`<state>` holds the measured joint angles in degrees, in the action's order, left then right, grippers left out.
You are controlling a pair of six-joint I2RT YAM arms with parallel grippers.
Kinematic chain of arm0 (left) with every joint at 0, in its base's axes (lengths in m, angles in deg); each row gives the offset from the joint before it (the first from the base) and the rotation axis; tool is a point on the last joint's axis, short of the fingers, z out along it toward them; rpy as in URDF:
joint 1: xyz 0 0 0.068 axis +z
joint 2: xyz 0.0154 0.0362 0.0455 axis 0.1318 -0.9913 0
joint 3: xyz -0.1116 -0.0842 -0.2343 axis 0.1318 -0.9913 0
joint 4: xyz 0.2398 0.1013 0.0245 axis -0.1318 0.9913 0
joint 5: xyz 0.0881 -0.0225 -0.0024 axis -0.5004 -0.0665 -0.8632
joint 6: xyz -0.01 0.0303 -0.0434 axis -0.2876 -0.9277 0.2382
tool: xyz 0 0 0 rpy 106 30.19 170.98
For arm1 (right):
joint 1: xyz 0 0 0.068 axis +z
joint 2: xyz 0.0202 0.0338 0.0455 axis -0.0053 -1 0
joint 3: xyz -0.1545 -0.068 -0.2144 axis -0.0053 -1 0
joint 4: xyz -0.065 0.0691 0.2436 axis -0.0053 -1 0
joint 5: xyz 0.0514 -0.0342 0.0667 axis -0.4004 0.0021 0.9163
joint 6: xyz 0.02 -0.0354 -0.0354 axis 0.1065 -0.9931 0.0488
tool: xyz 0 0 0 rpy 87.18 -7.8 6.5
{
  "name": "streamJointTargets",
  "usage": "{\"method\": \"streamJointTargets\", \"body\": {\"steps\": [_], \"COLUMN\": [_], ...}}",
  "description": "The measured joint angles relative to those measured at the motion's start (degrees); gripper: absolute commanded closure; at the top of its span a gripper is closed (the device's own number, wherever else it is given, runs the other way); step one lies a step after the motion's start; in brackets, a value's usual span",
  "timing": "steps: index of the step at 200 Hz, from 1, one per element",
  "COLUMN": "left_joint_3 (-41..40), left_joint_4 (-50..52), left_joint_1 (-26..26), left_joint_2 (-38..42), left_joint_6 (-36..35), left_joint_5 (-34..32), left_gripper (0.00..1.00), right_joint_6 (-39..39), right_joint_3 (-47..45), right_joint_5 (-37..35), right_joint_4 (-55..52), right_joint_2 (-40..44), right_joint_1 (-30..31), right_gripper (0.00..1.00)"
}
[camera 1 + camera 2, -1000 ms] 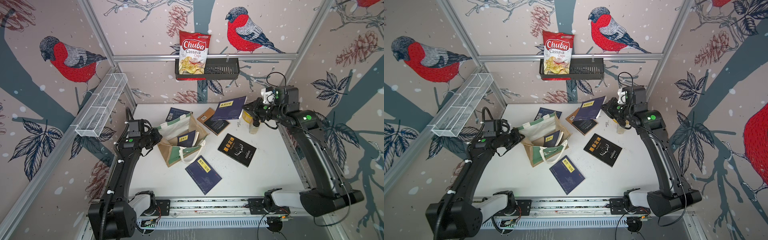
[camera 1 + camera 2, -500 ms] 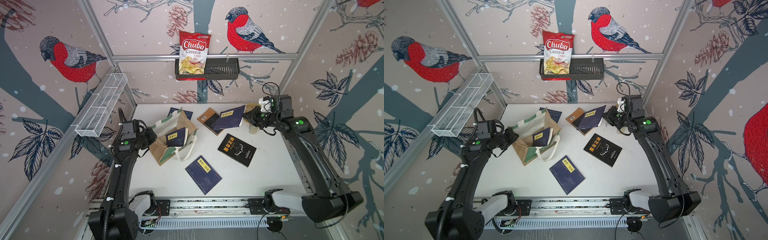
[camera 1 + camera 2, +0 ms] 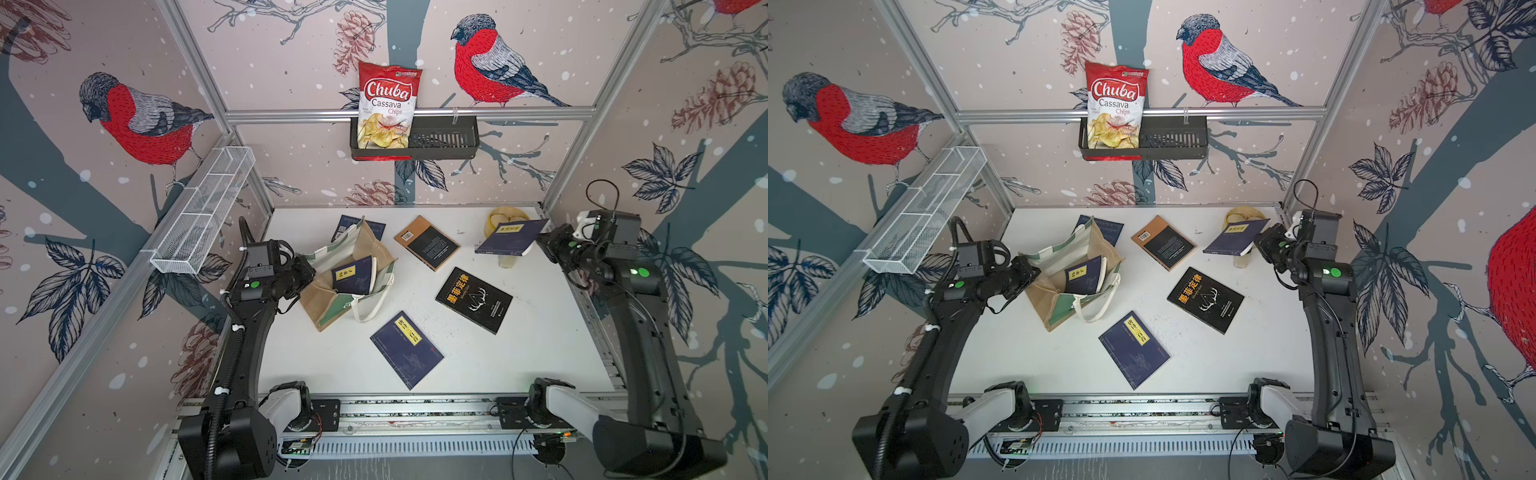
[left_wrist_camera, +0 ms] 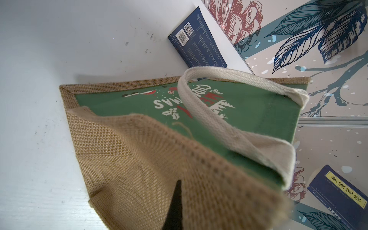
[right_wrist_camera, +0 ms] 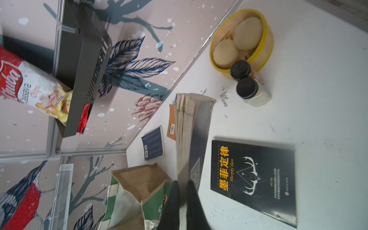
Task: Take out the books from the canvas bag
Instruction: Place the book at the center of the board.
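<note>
The canvas bag [image 3: 332, 299] lies tipped open left of the table's middle, with a navy book [image 3: 353, 275] inside. My left gripper [image 3: 306, 271] is shut on the bag's jute edge [image 4: 139, 155]; one finger [image 4: 176, 203] shows. At the back right my right gripper [image 3: 542, 245] is shut on a navy book [image 3: 512, 237], held above the table; its fingers [image 5: 194, 199] pinch the book's [image 5: 191, 135] edge. Lying out on the table are a brown-black book [image 3: 428, 243], a black antler book [image 3: 473, 299], a navy book [image 3: 407, 349] in front and another [image 3: 357, 224] behind the bag.
A yellow bowl [image 5: 241, 39] and two small black-capped jars [image 5: 251, 91] stand at the back right, under the held book. A red chips bag [image 3: 388, 108] sits in a black basket [image 3: 440, 143] on the back wall. A white wire basket [image 3: 203, 216] hangs on the left wall.
My right gripper has carried the navy book rightward and lower, away from the brown-black book to over the bowl and jars. The bag has shifted and turned a little in my left gripper.
</note>
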<state>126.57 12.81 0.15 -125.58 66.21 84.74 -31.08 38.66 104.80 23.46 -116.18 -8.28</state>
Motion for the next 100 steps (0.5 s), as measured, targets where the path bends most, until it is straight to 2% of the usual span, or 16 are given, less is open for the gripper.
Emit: {"method": "streamJointTargets", "body": {"steps": [51,100], "left_joint_3": [-0.5,-0.7], "left_joint_4": [-1.7,-2.3], "left_joint_1": [0.0,0.0], "left_joint_2": [-0.6,-0.6], "left_joint_6": [0.5,0.9], "left_joint_5": [1.1,1.6], "left_gripper": [1.00,1.00], "right_joint_6": [-6.0,-9.1], "right_joint_3": [-2.1,-9.8], "right_joint_5": [4.7,6.6], "right_joint_4": [-4.4,-4.7], "right_joint_2": [3.5,4.1], "right_joint_1": [-17.0,-25.3], "right_gripper": [1.00,1.00]}}
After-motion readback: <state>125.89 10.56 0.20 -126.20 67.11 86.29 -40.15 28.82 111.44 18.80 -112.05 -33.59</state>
